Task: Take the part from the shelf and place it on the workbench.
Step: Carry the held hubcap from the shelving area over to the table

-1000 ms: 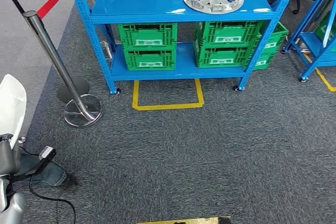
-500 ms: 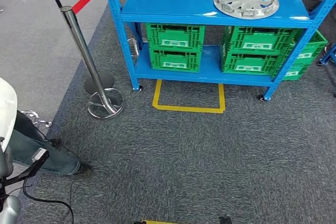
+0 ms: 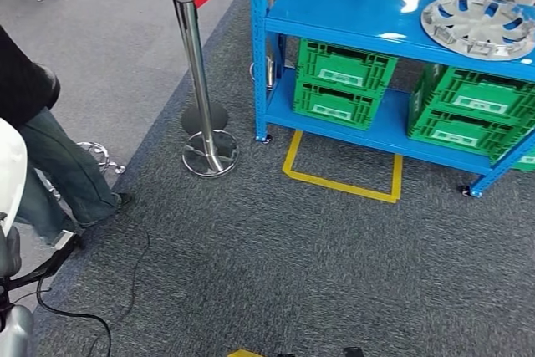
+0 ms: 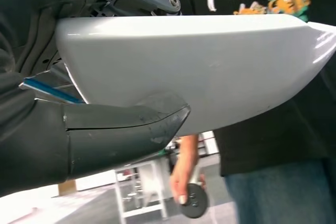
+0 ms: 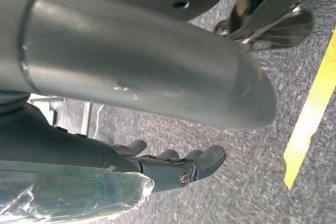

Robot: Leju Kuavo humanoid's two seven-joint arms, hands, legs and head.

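**A:** Camera's swinging left, so the shelf (image 3: 354, 14) slides right. The wheel cover (image 3: 477, 24) sits on top, well apart from both hands.

**B:** Yep, but a white part's already picked. Right hand (image 5: 178, 166) hangs empty with its fingers loose. Left hand (image 4: 118, 135), holding the white part.

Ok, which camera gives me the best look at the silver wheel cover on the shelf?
The head view: the wheel cover lies flat on the blue shelf's top level, far right. Neither wrist view gives a look at it.
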